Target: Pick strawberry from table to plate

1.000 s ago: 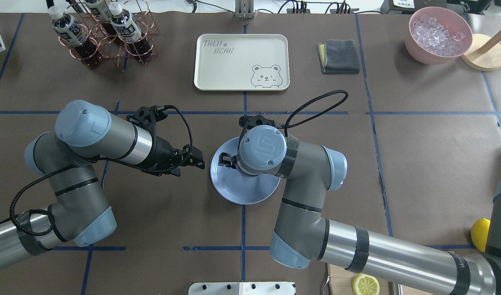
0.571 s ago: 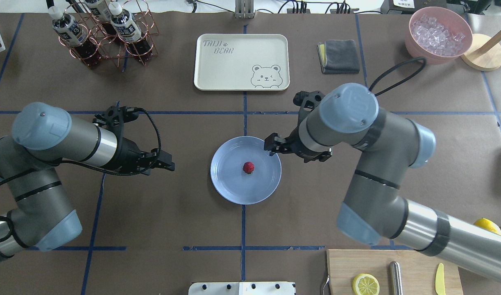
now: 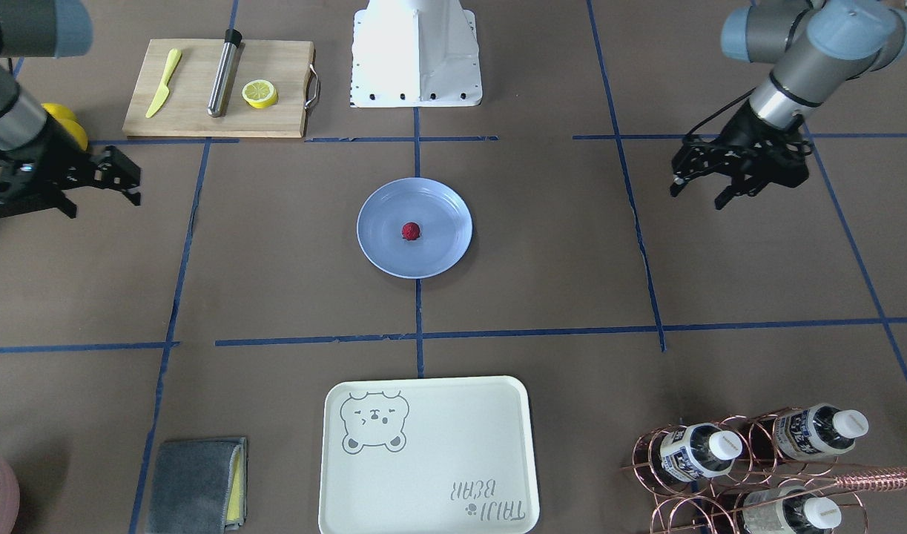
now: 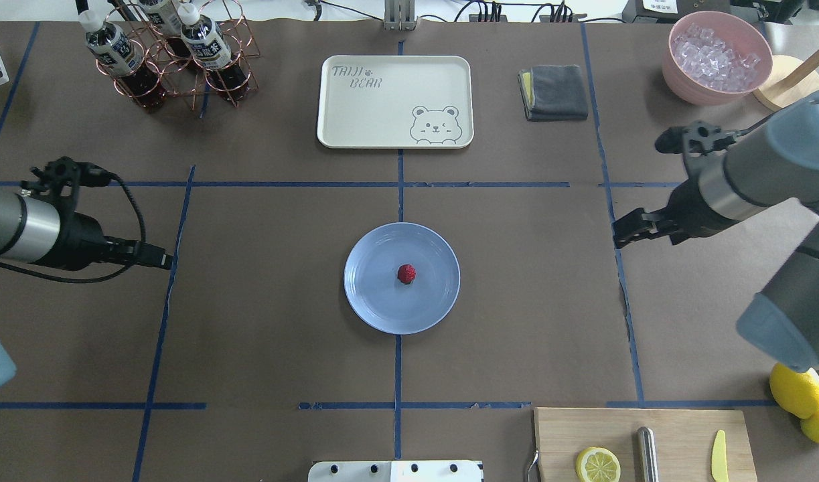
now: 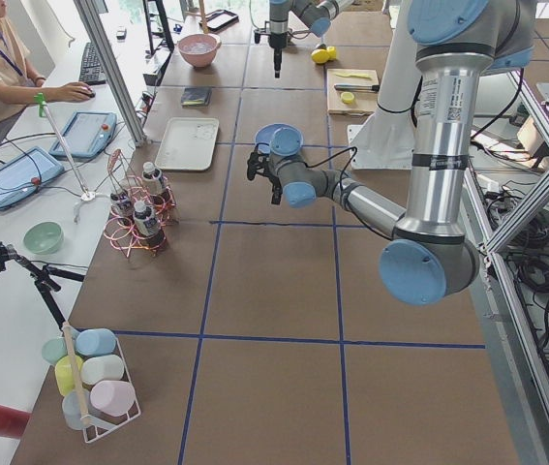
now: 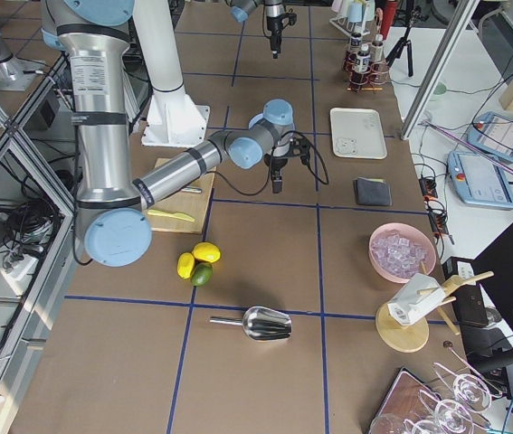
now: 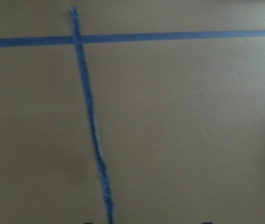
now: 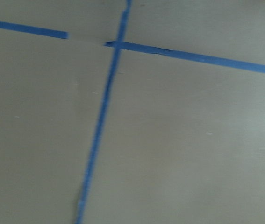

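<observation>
The small dark-red strawberry (image 4: 406, 274) (image 3: 411, 231) lies near the middle of the light-blue plate (image 4: 369, 298) (image 3: 442, 256), which sits on the brown table (image 4: 282, 321) at its centre. My left gripper (image 4: 163, 260) (image 3: 698, 194) hangs open and empty far out to the plate's left, over a blue tape line. Just as far off on the other side, my right gripper (image 4: 618, 235) (image 3: 136, 185) is open with nothing in it. Both wrist views show only brown paper and blue tape.
A cream bear tray (image 4: 394, 100) lies beyond the plate, with a copper bottle rack (image 4: 175, 53), a grey cloth (image 4: 554, 92) and a pink bowl of ice (image 4: 717, 57) along the far edge. A cutting board (image 4: 677, 435) and lemons (image 4: 794, 388) are near right.
The right gripper left the strawberry on the plate and swung away to the right. The left arm also pulled back, to the left. Berry and plate stay still.
</observation>
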Tool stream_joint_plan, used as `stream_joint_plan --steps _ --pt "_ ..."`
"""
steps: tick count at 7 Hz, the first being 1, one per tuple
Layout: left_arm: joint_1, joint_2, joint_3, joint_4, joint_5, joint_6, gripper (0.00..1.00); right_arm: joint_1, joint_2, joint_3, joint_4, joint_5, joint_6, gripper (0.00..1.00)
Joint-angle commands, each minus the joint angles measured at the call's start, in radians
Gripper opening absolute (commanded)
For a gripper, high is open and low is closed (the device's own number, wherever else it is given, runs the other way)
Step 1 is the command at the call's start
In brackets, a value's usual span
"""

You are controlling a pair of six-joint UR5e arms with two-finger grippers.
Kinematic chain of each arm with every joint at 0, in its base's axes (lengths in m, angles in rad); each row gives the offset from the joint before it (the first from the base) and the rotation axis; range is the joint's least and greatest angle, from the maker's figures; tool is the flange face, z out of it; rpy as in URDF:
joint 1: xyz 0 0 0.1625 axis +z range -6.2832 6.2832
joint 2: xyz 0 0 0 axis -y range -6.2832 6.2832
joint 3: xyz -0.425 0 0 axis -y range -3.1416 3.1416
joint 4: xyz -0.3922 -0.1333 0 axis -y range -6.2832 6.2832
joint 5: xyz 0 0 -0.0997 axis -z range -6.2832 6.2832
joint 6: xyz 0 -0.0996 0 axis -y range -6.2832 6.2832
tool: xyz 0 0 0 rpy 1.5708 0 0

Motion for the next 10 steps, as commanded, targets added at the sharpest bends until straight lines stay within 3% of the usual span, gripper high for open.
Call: stream_joint_plan --steps 1,3,5,7,8,10 --pt "-0.239 0.120 0.041 0.007 -0.113 0.416 0.99 0.267 -0.091 -0.105 -0.013 0.123 -0.375 1.00" --pt "-0.447 0.133 0.127 0.058 -0.129 0.691 0.99 0.433 -0.113 -0.205 -0.036 0.129 -0.639 1.00" --pt "-0.560 0.079 0.139 0.311 -0.187 0.747 1.00 0.503 -0.105 -0.230 -0.122 0.129 -0.776 1.00" --pt "-0.570 0.068 0.110 0.518 -0.269 0.749 1.00 0.509 -0.053 -0.215 -0.206 0.127 -0.789 1.00" --pt "-0.570 0.067 0.121 0.524 -0.271 0.740 1.00 0.509 -0.018 -0.213 -0.267 0.116 -0.789 1.00" --pt "-0.568 0.068 0.130 0.510 -0.270 0.741 1.00 0.509 -0.025 -0.210 -0.265 0.098 -0.791 1.00"
